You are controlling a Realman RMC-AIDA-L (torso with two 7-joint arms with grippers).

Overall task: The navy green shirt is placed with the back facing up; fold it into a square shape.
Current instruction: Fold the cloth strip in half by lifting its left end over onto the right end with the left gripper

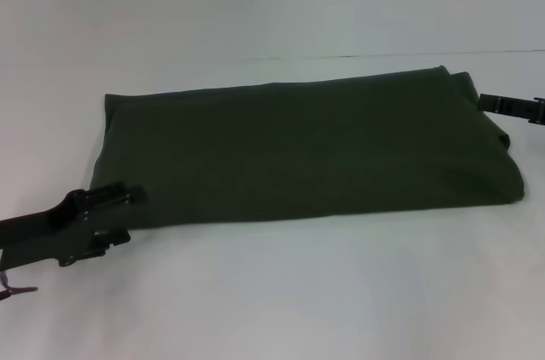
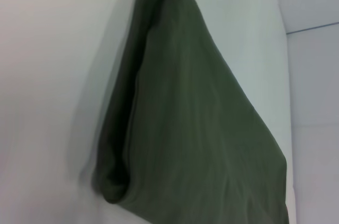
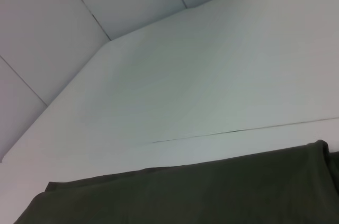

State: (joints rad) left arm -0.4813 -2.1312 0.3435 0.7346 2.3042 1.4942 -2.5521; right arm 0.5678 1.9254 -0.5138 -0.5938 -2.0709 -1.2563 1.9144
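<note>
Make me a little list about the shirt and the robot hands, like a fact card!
shirt: dark green, already folded into a long strip, lying flat
table: white, under the shirt
left gripper: at the shirt's near left corner
right gripper: at the shirt's far right end
square yet: no, still a long rectangle

The navy green shirt [image 1: 315, 151] lies flat on the white tabletop [image 1: 272, 292], folded into a long, plain, dark olive band running from near left to far right. Its layered edges show at the right end, and a rounded fold forms the near-left corner [image 2: 114, 181].
</note>
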